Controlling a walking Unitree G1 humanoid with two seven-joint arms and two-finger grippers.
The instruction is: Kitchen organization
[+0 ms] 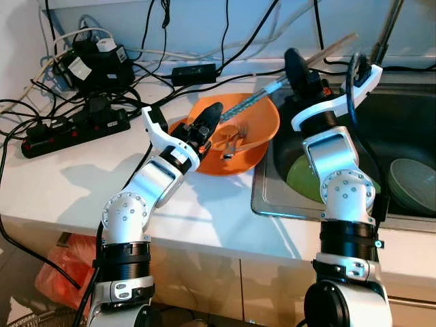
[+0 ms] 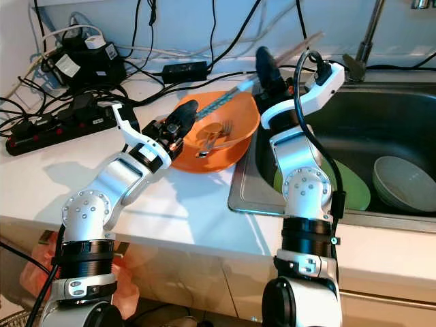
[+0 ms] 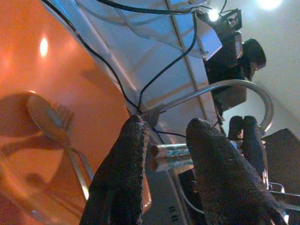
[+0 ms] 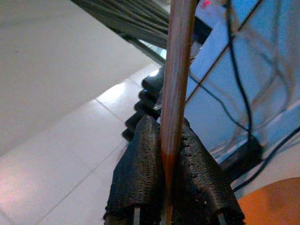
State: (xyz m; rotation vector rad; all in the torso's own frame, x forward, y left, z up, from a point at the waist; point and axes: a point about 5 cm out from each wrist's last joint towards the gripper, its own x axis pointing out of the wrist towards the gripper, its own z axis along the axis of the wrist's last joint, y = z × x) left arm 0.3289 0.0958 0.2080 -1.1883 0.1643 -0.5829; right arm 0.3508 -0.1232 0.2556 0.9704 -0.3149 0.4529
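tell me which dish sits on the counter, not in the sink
The orange bowl, holding a spoon and fork, sits on the counter; the green plate and grey bowl lie in the sink.
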